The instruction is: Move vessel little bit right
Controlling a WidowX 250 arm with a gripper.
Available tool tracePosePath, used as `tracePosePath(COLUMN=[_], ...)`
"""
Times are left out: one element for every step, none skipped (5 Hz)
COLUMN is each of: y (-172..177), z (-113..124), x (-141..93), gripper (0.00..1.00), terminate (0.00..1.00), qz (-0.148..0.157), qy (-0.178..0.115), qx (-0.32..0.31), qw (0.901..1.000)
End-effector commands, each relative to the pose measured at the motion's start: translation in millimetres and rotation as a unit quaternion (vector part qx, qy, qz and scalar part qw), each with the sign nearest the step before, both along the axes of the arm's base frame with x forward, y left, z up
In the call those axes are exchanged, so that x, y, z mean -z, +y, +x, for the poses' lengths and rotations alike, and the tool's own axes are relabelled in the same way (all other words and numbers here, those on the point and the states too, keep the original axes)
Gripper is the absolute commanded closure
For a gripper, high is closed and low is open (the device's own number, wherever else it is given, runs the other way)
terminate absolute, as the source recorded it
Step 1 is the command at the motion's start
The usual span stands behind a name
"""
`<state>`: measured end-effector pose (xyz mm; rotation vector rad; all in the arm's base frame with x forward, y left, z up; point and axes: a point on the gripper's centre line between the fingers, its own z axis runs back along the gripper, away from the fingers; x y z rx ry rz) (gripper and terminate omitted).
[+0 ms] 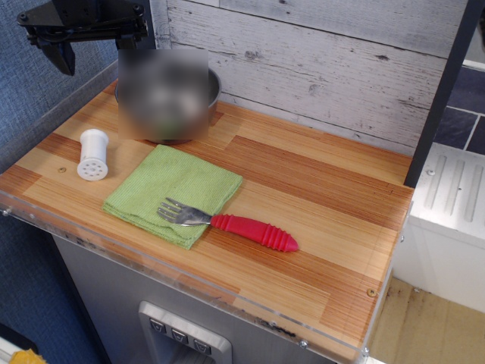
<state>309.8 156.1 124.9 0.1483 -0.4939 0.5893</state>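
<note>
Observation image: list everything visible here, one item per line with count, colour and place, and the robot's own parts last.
vessel: one, shiny steel, back left of the table, mostly behind a blurred patch so only its right rim shows
shaker: one, white, lying on its side at the left, holed end toward the camera
cloth: one, green, folded, front left of centre
fork: one, metal tines with a red ribbed handle, tines on the cloth, handle on the wood
table: one, striped light wood with a clear front edge
wall: whitewashed planks behind the table
pincer: one, black, top left, above the table's left edge; open
</note>
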Motion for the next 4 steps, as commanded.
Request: tracePosePath(y=[0.0,1.5,-10.0,-28.3], z=[0.0,24.8,44.9,64.9], x=[0.0,9.4,10.9,10.2], gripper=[0.00,0.00,0.00,0.00], terminate=[0.00,0.00,0.00,0.00], qz=[0.000,-0.012,-0.012,-0.002], qy=[0.000,0.006,0.001,0.005], qx=[0.000,0.125,0.247,0.361], qw=[1.0000,0.9921,0.9691,0.9324])
